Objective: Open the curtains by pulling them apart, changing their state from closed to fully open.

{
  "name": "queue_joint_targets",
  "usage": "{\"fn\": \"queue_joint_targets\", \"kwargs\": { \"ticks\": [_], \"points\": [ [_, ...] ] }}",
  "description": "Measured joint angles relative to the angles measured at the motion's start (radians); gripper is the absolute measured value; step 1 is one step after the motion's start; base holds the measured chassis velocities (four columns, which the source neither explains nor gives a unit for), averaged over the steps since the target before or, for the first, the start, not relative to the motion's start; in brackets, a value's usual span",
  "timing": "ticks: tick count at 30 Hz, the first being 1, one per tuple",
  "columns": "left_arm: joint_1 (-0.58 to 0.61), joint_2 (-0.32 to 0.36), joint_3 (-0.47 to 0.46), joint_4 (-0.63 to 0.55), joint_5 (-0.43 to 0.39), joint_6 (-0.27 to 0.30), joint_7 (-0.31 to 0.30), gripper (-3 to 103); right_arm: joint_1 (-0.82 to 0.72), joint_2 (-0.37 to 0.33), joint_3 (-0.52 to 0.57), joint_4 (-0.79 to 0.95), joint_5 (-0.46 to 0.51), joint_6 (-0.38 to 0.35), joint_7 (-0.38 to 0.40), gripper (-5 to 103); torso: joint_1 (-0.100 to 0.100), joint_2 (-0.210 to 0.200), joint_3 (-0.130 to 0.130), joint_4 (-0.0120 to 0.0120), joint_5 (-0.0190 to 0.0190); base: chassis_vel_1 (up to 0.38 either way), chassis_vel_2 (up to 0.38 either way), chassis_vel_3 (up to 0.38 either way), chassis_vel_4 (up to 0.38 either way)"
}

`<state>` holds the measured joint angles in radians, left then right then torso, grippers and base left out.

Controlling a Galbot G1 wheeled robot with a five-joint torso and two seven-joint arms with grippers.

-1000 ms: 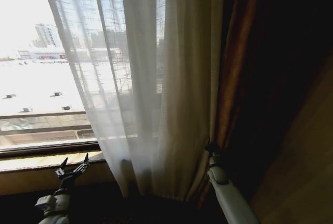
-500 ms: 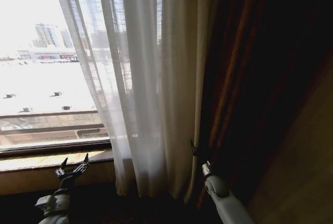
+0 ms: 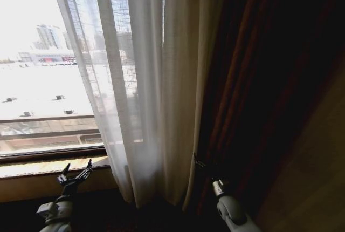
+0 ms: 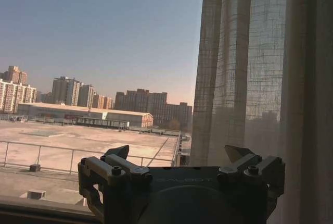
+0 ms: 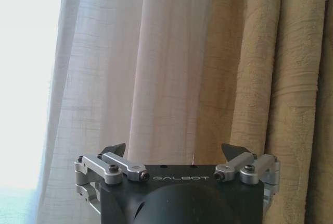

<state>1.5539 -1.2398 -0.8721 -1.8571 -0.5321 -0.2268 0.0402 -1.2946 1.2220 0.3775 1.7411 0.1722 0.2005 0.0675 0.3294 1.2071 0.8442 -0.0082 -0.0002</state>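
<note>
Hanging bunched at frame centre, sheer white curtains [image 3: 145, 91], edge back left of half a second ago; left gripper [image 3: 75, 174] parked lower left, spread; right gripper [image 3: 200, 163] higher now, spread, beside brown drape [image 3: 253, 91].

Curtains [image 3: 145, 81]: sheer white fabric, see-through, long vertical pleats. Gathered into a bunched column hanging straight, lower hem falling below sill level. Window glass to the robot's left stands uncovered; the bunch lies against the dark drape on its right
</note>
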Motion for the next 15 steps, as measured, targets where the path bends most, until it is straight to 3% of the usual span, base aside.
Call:
{"fn": "queue_joint_targets", "kwargs": {
  "ticks": [8,15],
  "points": [
    [0.0,0.0,0.0,0.0,0.0,0.0,0.0,100,-0.038,0.001,-0.005,0.043,-0.018,0.005,-0.007,100,0.0,0.0,0.0,0.0,0.0,0.169,0.156,-0.16,-0.176],
    [0.0,0.0,0.0,0.0,0.0,0.0,0.0,100,-0.051,-0.002,0.001,0.057,-0.021,0.011,-0.016,100,0.0,0.0,0.0,0.0001,0.0,0.295,0.278,-0.293,-0.277]
  ]
}}
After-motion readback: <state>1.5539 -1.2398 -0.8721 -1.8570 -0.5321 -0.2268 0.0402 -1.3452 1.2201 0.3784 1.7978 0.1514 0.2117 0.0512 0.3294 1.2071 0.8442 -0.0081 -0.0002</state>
